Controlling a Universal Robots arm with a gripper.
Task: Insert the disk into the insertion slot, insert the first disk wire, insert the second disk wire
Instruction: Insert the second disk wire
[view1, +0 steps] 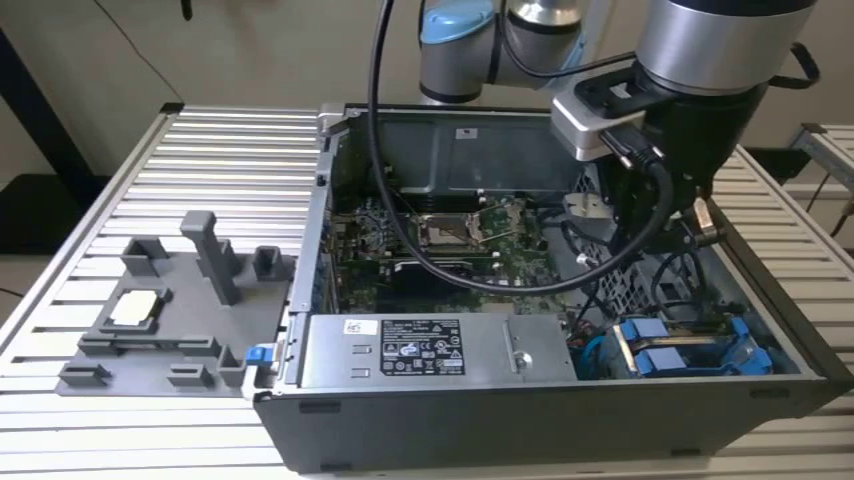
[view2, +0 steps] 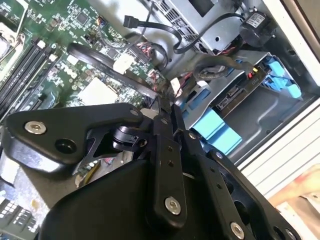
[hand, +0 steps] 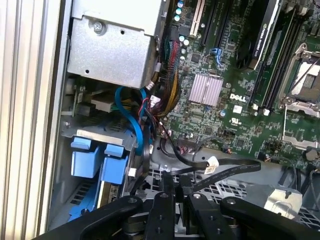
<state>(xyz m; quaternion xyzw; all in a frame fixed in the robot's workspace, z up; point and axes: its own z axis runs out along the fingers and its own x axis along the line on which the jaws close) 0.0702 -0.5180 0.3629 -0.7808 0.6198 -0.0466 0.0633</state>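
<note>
1. The ribbed silver metal counter (view1: 200, 150) carries an open grey computer case (view1: 534, 400).
2. The blue-framed silver disk (view1: 681, 350) sits in the grey metal insertion slot (view2: 260, 107), at the case's front corner.
3. The black fingers (hand: 172, 192) look pressed together, above black cables (hand: 220, 172).

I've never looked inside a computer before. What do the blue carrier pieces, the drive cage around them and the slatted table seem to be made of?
The blue carrier looks like moulded plastic: bright uniform colour, soft sheen, rounded tabs. The drive cage appears to be thin sheet metal, dull grey with punched holes and folded edges. The slatted table seems to be aluminium profile, pale matte silver with straight ribs, though that is judged from looks alone.
</note>
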